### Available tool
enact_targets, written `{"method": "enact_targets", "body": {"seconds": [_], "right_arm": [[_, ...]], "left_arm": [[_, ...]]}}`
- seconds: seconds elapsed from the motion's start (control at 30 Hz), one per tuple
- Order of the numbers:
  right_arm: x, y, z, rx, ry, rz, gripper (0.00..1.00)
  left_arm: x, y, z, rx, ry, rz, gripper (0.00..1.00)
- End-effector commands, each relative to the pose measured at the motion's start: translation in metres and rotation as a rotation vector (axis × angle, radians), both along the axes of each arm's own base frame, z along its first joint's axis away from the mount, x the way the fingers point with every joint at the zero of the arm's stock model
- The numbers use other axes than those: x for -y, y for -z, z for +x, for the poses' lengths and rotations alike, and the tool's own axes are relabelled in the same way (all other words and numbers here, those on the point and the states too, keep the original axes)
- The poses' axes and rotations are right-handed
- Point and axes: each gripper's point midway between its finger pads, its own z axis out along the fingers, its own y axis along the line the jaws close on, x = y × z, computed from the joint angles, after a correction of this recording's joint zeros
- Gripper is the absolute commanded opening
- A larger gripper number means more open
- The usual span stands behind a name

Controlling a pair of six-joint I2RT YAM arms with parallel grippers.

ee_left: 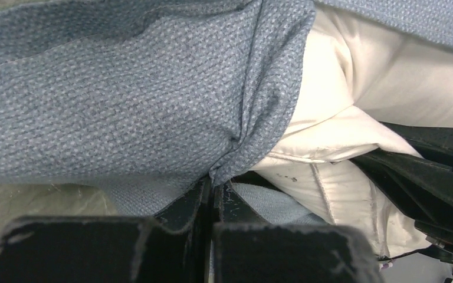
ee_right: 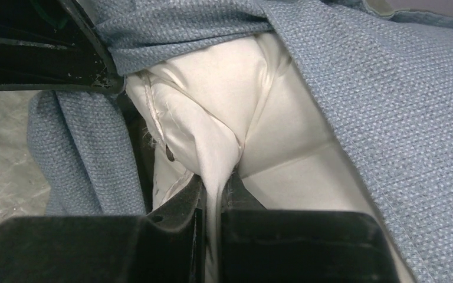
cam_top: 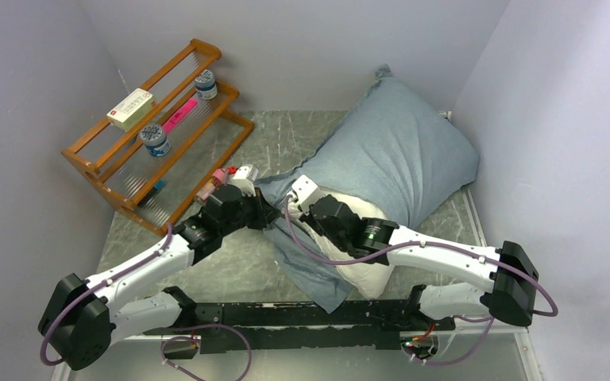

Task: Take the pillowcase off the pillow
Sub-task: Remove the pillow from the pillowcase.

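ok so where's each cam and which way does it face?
Top external: above and behind the bases, looking down on the table; left arm and right arm show.
Left wrist: on the left arm, looks along its jaws, shut on the pillowcase.
Right wrist: on the right arm, looks along its jaws, shut on the pillow.
Shared: both wrist views show pillow, pillowcase, the other's jaws.

This is a robot test cell in a lab, not a lived-in room. Plain pale panels (cam_top: 286, 48) box in a marbled grey surface (cam_top: 230, 266) on three sides. A left arm (cam_top: 139, 266) and a right arm (cam_top: 445, 252), both white and black, are bolted to a black rail (cam_top: 302, 316) at 6 o'clock, trailing loose purple cables (cam_top: 554, 295). The few household things are a wooden rack (cam_top: 107, 171) at 10 o'clock holding a box (cam_top: 130, 109), two jars and a pink item, and a pillow (cam_top: 365, 274) in a pillowcase (cam_top: 397, 151) at 1 o'clock.
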Motion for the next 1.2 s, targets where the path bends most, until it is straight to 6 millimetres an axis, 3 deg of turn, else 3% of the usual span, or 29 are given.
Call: {"method": "enact_targets", "body": {"seconds": [0.0, 0.33, 0.63, 1.17], "right_arm": [[0.031, 0.017, -0.010, -0.072, 0.065, -0.067, 0.00], [0.021, 0.011, -0.024, -0.125, 0.021, 0.066, 0.00], [0.014, 0.009, -0.026, -0.137, -0.012, 0.054, 0.00], [0.023, 0.017, -0.027, -0.136, 0.006, 0.034, 0.00]], "left_arm": [[-0.030, -0.013, 0.024, 0.056, -0.153, 0.077, 0.05], [-0.029, -0.025, 0.024, 0.042, -0.153, 0.078, 0.05], [-0.028, -0.025, 0.019, 0.046, -0.154, 0.033, 0.05], [-0.028, -0.035, 0.024, 0.129, -0.133, 0.040, 0.05]]}}
